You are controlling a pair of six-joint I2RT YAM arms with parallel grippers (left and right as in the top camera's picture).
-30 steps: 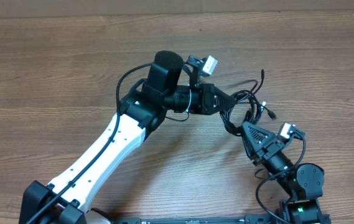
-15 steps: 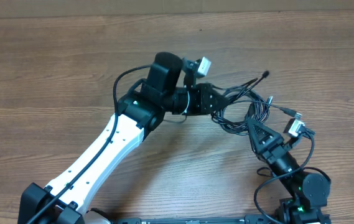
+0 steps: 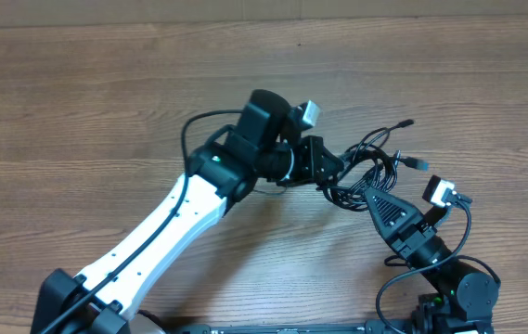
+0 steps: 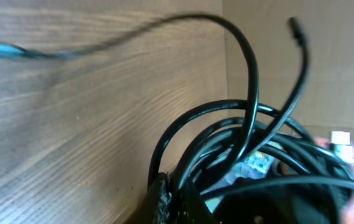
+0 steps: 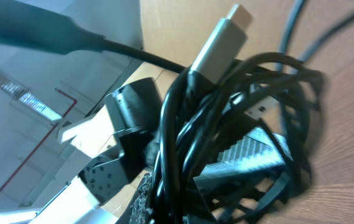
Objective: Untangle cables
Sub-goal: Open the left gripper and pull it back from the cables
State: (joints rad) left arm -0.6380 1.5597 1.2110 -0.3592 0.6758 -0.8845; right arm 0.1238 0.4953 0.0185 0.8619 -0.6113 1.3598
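Note:
The cables [image 3: 367,160] form one tangled bunch of thin black cords at mid-table, with plug ends sticking out toward the right [image 3: 420,164]. My left gripper [image 3: 335,176] is shut on the bunch from the left. From the lower right, my right gripper [image 3: 367,194] is shut on the same bunch, a short way from the left one. In the left wrist view, loops of the cables [image 4: 239,134] rise out of the left gripper [image 4: 175,194]. The right wrist view shows the cables [image 5: 183,118] running through the right gripper [image 5: 186,202], and a silver plug [image 5: 221,36] pointing up.
The wooden table [image 3: 78,102] stretches wide to the left and back. A pale cardboard wall [image 3: 264,7] runs along the far edge. The left arm's white link [image 3: 166,232] crosses the near-left part of the table. The right arm's base [image 3: 454,297] sits at the near right.
The right gripper has shut on the bunch. The left gripper has moved down and the right gripper up, and the plug ends have swung farther right.

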